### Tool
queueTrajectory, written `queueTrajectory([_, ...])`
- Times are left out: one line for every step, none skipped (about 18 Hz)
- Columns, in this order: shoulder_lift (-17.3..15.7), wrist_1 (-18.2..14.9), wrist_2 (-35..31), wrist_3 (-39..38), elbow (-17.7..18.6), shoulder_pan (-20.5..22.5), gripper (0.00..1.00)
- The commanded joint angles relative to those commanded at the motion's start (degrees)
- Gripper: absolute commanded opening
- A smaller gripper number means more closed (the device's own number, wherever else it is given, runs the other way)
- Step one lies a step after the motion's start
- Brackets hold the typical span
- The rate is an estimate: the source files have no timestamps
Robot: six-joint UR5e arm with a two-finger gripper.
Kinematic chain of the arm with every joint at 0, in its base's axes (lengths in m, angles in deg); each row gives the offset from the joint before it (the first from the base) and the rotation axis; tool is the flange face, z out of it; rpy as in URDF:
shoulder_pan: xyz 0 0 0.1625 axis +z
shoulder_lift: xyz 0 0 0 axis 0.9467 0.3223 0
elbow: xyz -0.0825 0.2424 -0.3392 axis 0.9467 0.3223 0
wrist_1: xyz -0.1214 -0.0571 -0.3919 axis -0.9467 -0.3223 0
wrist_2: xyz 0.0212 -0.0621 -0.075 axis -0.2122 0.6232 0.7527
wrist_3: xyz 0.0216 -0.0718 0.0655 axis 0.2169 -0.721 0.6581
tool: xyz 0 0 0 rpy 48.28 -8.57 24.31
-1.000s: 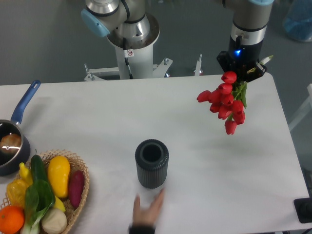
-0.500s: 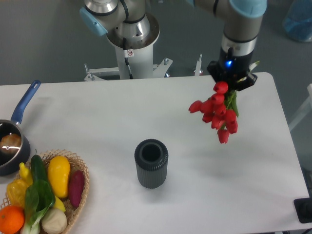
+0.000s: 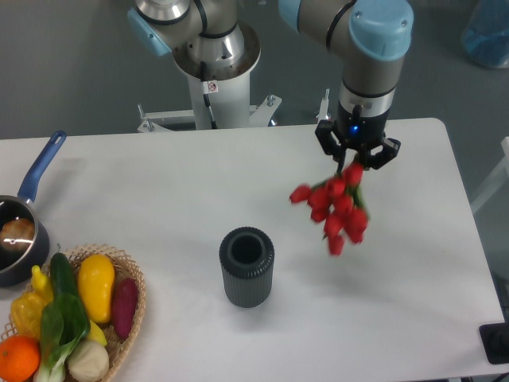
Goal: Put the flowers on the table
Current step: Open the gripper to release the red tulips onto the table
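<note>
The worktop (image 3: 159, 183) is a broad white slab with rounded corners and a smooth matte face. Above its right half hang the flowers (image 3: 332, 208), a tight bunch of glossy red tulip buds with short green stems showing at the top; the buds point down and toward the camera, clear of the surface. The gripper (image 3: 355, 157) is letting go of the stems, its dark fingers opening just above the uppermost bud.

The arm comes in from the upper edge, bends at a pale blue capped joint, and drops straight down through a grey and black wrist with a small blue light lit on it, so the gripper faces the worktop.

Left of the bunch and nearer the front stands a dark ribbed cylinder, the vase (image 3: 247, 267), upright and open at the top, well apart from the buds. At the front left corner a woven wicker basket (image 3: 131, 314) holds vegetables and fruit. A dark saucepan (image 3: 20, 239) with a blue handle sits at the left edge.

On the white arm pedestel behind is a small red-and-white sticker (image 3: 208, 87), too small to read.
</note>
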Motion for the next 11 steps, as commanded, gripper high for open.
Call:
queueTrajectory([0.0,0.0,-0.1,0.1,0.0,0.1,1.0])
queueTrajectory([-0.1,0.2,-0.1,0.0,0.0,0.1,1.0])
queueTrajectory([-0.2,0.4,-0.1,0.1,-0.1,0.2,1.0])
queueTrajectory([-0.3,0.2,0.2,0.1,0.0,0.4,1.0])
queueTrajectory([-0.6,0.3,0.7,0.1,0.6,0.9,1.0])
queueTrajectory([-1.1,0.5,0.9,0.7,1.5,1.0,1.0])
queueTrajectory([-1.5,0.8,1.0,2.1,1.8,0.9,1.0])
queueTrajectory([-1.6,1.1,0.9,3.5,2.0,1.0,1.0])
queueTrajectory([-1.6,1.1,0.8,4.4,2.1,1.0,1.0])
queueTrajectory([-1.5,1.1,0.7,4.7,2.0,1.1,1.0])
queueTrajectory([-1.4,1.1,0.6,4.7,2.0,1.7,1.0])
